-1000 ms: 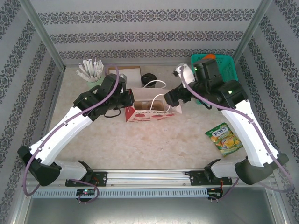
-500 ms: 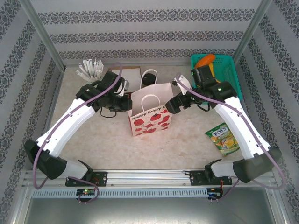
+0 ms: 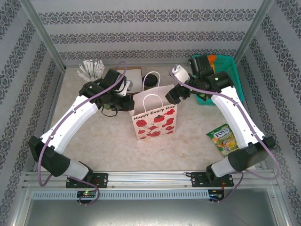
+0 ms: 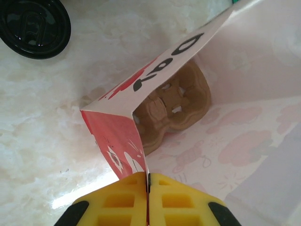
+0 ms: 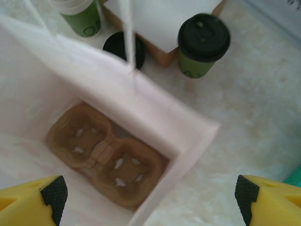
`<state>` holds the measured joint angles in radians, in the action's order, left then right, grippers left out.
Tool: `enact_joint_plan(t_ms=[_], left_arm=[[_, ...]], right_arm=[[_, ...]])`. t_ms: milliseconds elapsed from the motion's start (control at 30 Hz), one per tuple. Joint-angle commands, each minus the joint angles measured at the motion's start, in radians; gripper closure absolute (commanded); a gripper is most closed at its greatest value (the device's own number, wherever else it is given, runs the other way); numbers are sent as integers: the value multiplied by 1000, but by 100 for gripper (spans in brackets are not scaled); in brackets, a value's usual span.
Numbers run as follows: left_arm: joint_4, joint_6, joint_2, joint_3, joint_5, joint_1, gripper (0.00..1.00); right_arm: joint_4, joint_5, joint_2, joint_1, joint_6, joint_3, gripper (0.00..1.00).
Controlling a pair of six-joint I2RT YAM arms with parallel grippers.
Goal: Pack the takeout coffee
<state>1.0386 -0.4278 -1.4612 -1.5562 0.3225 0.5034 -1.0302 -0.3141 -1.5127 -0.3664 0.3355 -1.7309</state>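
Standing at one o'clock past the white, red-printed paper bag [image 5: 141, 108], the green paper cup with black plastic lid [image 5: 203, 44] seems light and crushable; take its sidewall. Left gripper [image 4: 147, 181] clamps the bag's rim; right gripper [image 5: 150, 193] has its jaws wide apart.

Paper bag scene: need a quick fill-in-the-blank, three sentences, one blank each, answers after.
1. The brown cup carrier lies ___ the paper bag.
2. The takeout coffee, standing outside the bag, wears a ___ lid.
3. The left gripper is shut on the bag's rim; the right gripper is ___.
Answers: inside; black; open.
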Motion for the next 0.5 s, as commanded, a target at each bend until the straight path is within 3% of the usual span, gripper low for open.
enact_joint_plan(t_ms=[0,300,467], left_arm=[[42,50,31,-9,9,-20,91],[57,106,20,-26,26,-32,87],[45,119,21,-29,39,-40,84]], right_arm=[[-73,-67,-60,11,96,-83,6],[-217,-230,-241,4,334,-229,11],[-273,-273,-296,-7,367,-232,25]])
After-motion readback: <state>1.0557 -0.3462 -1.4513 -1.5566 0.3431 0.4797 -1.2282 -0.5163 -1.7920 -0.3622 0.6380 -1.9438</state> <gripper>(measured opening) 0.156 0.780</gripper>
